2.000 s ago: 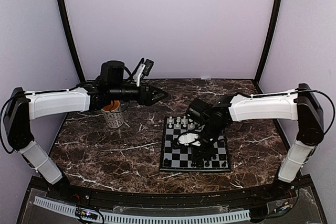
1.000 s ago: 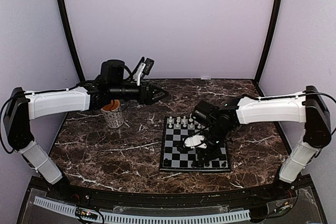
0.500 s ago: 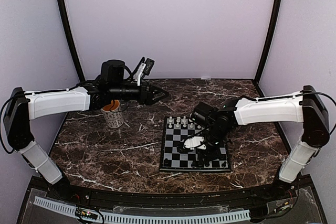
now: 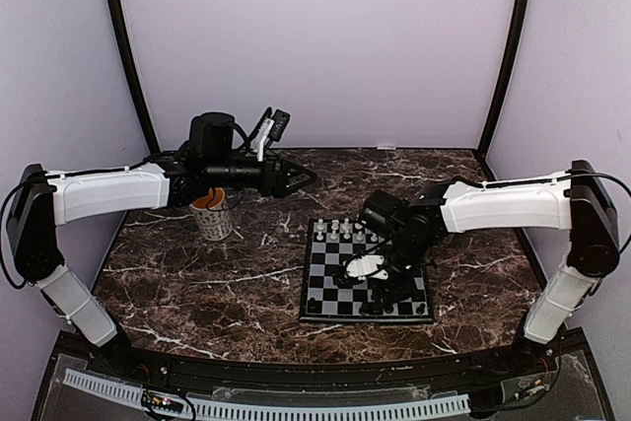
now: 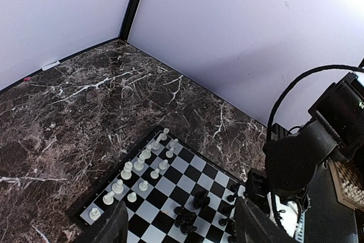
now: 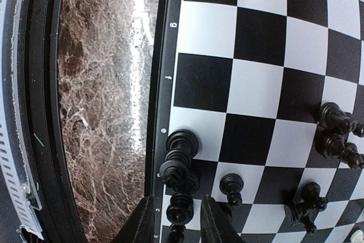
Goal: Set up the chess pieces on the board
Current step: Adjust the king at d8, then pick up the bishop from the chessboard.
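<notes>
While the white pieces (image 5: 139,166) stand in two rows at the 12 o'clock edge of the board (image 4: 317,285), the black pieces (image 6: 334,119) lie unsorted toward 6 o'clock. My right gripper (image 6: 176,220) brackets one of them, but I cannot tell if it grips. My left gripper (image 5: 185,226) hangs open.

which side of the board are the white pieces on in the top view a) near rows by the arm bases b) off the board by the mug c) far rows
c: the white pieces stand in the far rows of the board, with black pieces along its near edge.
</notes>
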Action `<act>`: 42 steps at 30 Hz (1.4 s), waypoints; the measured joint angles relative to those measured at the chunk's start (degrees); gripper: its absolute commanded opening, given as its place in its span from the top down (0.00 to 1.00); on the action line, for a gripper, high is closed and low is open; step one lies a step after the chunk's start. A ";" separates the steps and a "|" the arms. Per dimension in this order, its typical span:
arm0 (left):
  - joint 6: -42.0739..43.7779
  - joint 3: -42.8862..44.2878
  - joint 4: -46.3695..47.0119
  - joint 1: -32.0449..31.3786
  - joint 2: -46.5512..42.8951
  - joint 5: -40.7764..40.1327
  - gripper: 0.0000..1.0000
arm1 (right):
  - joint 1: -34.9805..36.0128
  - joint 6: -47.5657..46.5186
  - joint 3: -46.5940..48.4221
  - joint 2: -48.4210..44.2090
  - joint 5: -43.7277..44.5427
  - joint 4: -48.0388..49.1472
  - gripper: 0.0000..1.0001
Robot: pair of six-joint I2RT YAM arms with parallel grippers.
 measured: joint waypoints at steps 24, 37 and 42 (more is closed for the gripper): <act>0.07 0.00 -0.20 0.00 0.00 -0.22 0.34 | -10.29 0.92 11.21 7.69 0.15 4.55 0.70; 0.07 0.00 -0.22 0.00 0.00 -0.22 0.34 | -10.29 1.05 12.07 10.23 -1.99 5.79 0.80; 0.07 0.00 -0.22 0.00 0.00 -0.22 0.34 | -10.29 1.09 12.59 10.84 -2.84 6.01 0.88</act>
